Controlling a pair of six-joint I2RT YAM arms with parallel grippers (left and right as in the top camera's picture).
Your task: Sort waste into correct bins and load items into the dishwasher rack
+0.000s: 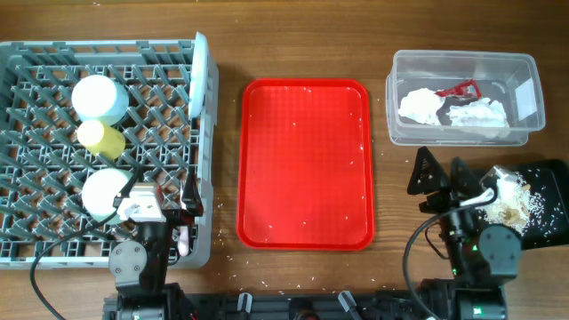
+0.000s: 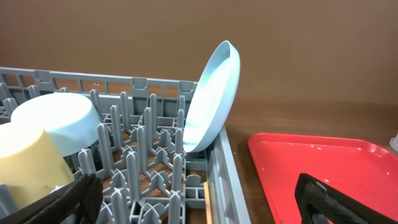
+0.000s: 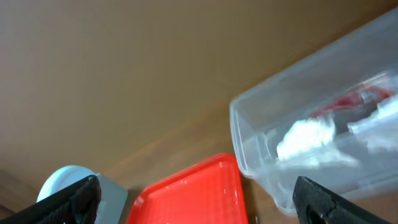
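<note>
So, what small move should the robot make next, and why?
Probably the right gripper, open and empty, should draw back to its rest pose, like the left arm. The dishes stand in the rack and the napkins lie in the clear tub.

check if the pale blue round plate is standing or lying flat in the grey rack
Standing on edge, tilted: the pale blue round plate sits in the grey plastic lattice rack beside one wall.
</note>
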